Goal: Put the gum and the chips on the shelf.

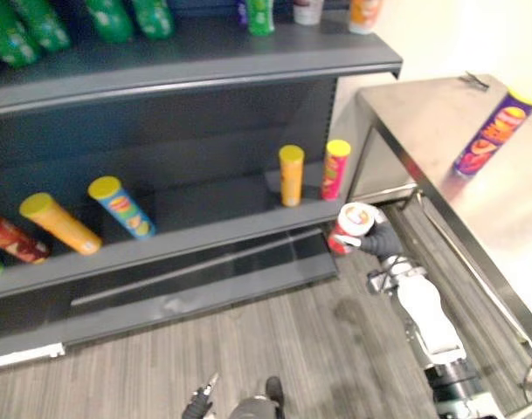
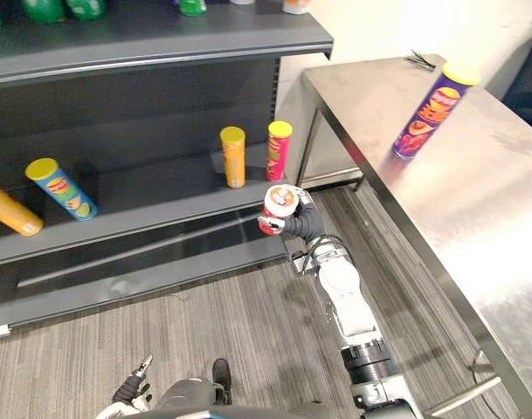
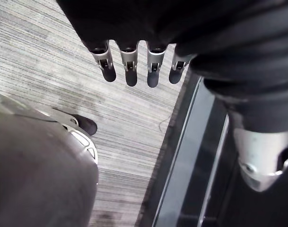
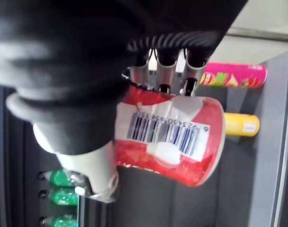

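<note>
My right hand [image 2: 305,223] is shut on a short red and white tub with a white lid [image 2: 279,209], its barcode showing in the right wrist view [image 4: 172,142]. I hold it tilted in the air just in front of the right end of the middle shelf board [image 1: 204,231], below a yellow can [image 1: 291,175] and a pink can [image 1: 335,169]. A purple chips can [image 2: 431,109] with a yellow lid stands on the steel table [image 2: 475,201] to the right. My left hand [image 3: 129,66] hangs low over the floor, fingers straight and holding nothing.
On the middle shelf stand a blue can [image 1: 121,206] and an orange can [image 1: 60,223] further left. Green bottles [image 1: 108,17] line the top shelf. The steel table's edge runs close beside my right arm. Striped grey carpet covers the floor.
</note>
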Tool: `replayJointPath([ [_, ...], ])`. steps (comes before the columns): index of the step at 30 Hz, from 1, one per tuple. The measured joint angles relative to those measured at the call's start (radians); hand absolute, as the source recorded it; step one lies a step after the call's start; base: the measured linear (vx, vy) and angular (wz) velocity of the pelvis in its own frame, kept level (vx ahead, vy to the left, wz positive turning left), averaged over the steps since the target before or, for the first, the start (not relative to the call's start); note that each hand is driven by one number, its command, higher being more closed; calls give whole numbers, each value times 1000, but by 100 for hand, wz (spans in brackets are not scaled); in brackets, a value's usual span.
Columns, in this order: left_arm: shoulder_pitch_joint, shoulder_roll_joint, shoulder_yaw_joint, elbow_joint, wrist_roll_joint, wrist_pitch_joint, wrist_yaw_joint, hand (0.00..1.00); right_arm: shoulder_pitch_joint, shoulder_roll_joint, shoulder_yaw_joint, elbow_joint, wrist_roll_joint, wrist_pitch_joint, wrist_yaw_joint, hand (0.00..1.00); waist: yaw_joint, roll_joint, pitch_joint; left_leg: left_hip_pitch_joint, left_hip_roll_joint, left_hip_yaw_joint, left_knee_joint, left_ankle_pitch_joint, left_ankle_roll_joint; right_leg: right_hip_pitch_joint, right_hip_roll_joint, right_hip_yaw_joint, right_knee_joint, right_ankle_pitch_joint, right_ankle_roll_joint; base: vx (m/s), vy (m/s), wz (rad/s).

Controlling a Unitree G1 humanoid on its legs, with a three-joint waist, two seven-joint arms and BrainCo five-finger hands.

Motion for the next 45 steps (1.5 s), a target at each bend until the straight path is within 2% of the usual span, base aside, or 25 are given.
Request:
replayJointPath([
  [1, 1, 12, -18, 0, 1, -1, 0, 0, 11, -10, -2, 0, 1, 0, 0, 100, -9, -4, 7, 16, -23, -29, 2, -2, 19, -40, -41, 147, 119, 13, -105, 52, 140, 89],
  [2, 2, 12, -34, 1, 1, -4, 1, 0, 19, -17, -2, -1, 1, 0, 0, 100, -15, -3, 9, 29, -29, -57, 4, -1, 30, -81, -43, 254, 188, 39, -152, 95, 136, 101],
  [3, 3, 16, -46, 2, 1, -10, 3, 0, 34, -14, -1, -2, 1, 0, 3, 100, -24, 13, 21, 35, -25, -109, 14, -3, 41, -134, 31, 472, 215, -27, -88, 78, 65, 103],
  [4, 0, 18, -46, 5, 0, -12, 8, 0, 48, -10, 4, -14, 1, 0, 8, 100, -28, 10, 24, 41, -18, -149, 11, 2, 47, -152, 130, 623, 191, -107, -24, 103, 85, 101],
  [5, -2, 18, -45, 12, -1, -15, 9, 0, 52, -8, 8, -21, 2, 0, 9, 100, -29, 7, 26, 41, -20, -166, 10, 2, 47, -158, 163, 660, 171, -127, -8, 88, 57, 92],
  [6, -6, 28, -38, 30, -3, -18, 10, 0, 62, 4, 17, -42, 2, -1, 11, 100, -29, -8, 28, 47, -33, -192, 8, 6, 41, -165, 201, 679, 125, -144, 12, 114, 42, 78],
  [7, -8, 37, -41, 46, -3, -16, 17, 0, 69, 23, 22, -57, 2, -4, 14, 100, -29, -21, 30, 60, -52, -217, 0, 10, 35, -175, 228, 701, 91, -144, 13, 115, 21, 81],
  [9, -13, 37, -41, 66, -3, -16, 23, 0, 86, 32, 22, -72, 2, -5, 14, 100, -31, -25, 30, 76, -75, -249, -3, 11, 33, -178, 257, 755, 63, -143, 16, 134, -20, 76],
  [10, -14, 37, -41, 81, -2, -16, 28, 0, 104, 33, 22, -83, 2, -5, 15, 100, -41, -25, 30, 90, -88, -279, -4, 9, 31, -170, 274, 786, 27, -136, 26, 136, -41, 68],
  [12, -7, 35, -33, 84, -2, -15, 36, 0, 104, 48, 27, -84, 3, -5, 16, 100, -39, -25, 30, 95, -88, -291, 4, 0, 16, -162, 286, 781, -50, -115, 45, 107, -57, 36],
  [14, 5, 35, -23, 83, -1, -15, 40, 0, 106, 60, 28, -84, 11, -5, 18, 100, -39, -40, 23, 92, -87, -299, 14, -6, 9, -132, 295, 779, -135, -73, 60, 120, -131, 12],
  [16, 4, 22, -6, 82, 0, -15, 39, 0, 106, 61, 28, -84, 19, -5, 20, 100, -41, -29, 21, 81, -66, -301, 14, -21, -14, -105, 317, 765, -197, -65, 72, 95, -162, -1],
  [18, 2, 22, 8, 84, 16, -15, 34, 0, 113, 61, 18, -84, 21, -5, 19, 100, -49, -20, 18, 75, -28, -280, 9, -44, -19, -90, 344, 746, -234, -58, 66, 72, -158, 5],
  [20, -8, 26, 8, 100, 19, -15, 31, 0, 128, 60, 5, -84, 25, -5, 17, 100, -56, -15, 14, 87, 9, -240, -14, -32, -41, -73, 361, 717, -253, -56, 62, 106, -154, 18],
  [24, -12, 25, 7, 100, 41, -15, 31, 0, 153, 61, -24, -83, 45, -5, 15, 100, -58, -12, 12, 128, 14, -245, -79, 8, -54, -51, 365, 695, -271, -56, 62, 105, -63, 15],
  [34, -15, 24, -5, 98, 58, -15, 33, 0, 159, 86, -23, -83, 50, -5, 16, 100, -62, -8, 9, 123, 7, -273, -86, 27, -64, -42, 359, 662, -275, -56, 62, 6, -1, 12],
  [36, -16, 22, -5, 99, 58, -15, 33, 0, 161, 84, -22, -82, 50, -5, 15, 100, -68, -1, 8, 79, 9, -274, 2, -12, -64, -40, 363, 660, -273, -64, 52, -87, -19, 6],
  [39, -24, 11, -8, 100, 51, -15, 32, 0, 175, 75, -15, -83, 60, -6, 15, 100, -67, 30, 23, 19, 38, -272, 190, -104, -76, -28, 384, 661, -222, -106, 36, -108, -26, -2],
  [42, -35, 15, -41, 100, 6, -15, 21, 0, 193, 56, -10, -83, 81, -5, 16, 100, -67, 35, 27, 14, 39, -281, 214, -118, -79, -54, 374, 662, -141, -153, 25, -123, -32, 7],
  [45, -41, 26, -44, 100, -1, -14, 17, 0, 192, 59, -14, -83, 85, -6, 15, 100, -73, 29, 25, 26, 43, -230, 138, -87, -85, -86, 354, 673, -125, -157, 27, -62, -36, 4],
])
